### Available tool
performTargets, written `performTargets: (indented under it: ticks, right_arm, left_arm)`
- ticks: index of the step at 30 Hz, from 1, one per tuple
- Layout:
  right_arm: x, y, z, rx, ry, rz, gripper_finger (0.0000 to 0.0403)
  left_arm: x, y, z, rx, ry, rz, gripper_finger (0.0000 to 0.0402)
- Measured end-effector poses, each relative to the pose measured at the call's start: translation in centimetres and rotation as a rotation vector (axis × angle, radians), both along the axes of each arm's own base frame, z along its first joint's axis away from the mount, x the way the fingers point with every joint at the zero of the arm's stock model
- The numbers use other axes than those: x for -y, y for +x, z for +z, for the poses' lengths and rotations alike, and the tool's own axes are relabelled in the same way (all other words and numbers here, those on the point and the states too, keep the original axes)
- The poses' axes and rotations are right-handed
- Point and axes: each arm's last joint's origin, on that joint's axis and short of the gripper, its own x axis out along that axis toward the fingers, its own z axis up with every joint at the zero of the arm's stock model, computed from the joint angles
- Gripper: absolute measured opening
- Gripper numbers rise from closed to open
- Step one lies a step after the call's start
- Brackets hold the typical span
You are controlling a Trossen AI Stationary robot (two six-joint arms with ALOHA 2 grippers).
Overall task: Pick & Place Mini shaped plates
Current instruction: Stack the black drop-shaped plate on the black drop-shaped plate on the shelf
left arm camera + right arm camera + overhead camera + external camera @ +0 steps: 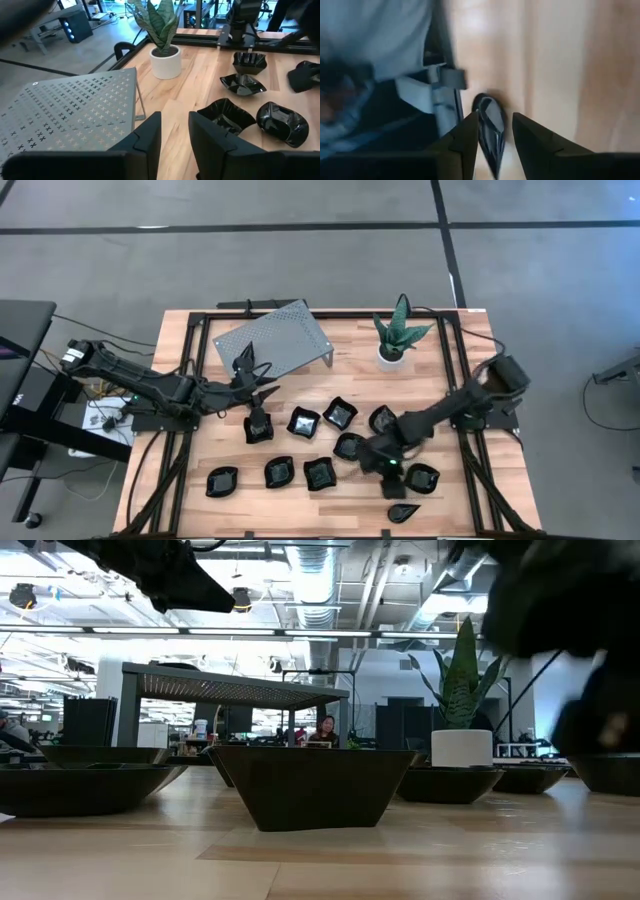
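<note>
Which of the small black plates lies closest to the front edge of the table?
The teardrop-shaped plate, alone at the front right, just below the right gripper. All other plates lie farther back.

The mini shaped plates [303, 421] are glossy black all over, with pale glints on their rims. They sit on a table [320, 380] of light, honey-coloured wood in plank stripes, framed by black rails. The metal stand [273, 339] is flat grey — its top is dotted with a regular grid of small cross-shaped perforations. The plant [399, 327] has green leaves banded in darker green, in a plain white pot [165, 61]. Both arms are dark — nearly black.
</note>
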Motion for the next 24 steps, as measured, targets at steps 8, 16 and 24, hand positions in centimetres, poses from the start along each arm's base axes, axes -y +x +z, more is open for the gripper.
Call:
performTargets:
  ticks: [8,16,24]
  right_arm:
    - [-2.9,0.7,-1.1,-0.199,0.135,0.079,0.0116]
    - [-2.0,0.7,1.4,-0.144,-0.106,0.068,0.0116]
    - [-2.5,0.3,0.3,-0.178,-0.209,0.059,0.0116]
  left_arm:
    - [0.0,0.0,0.0,0.018,-0.042,0.012,0.01]
    - [0.0,0.0,0.0,0.022,-0.051,0.015,0.01]
    - [0.0,0.0,0.0,0.033,-0.076,0.023,0.01]
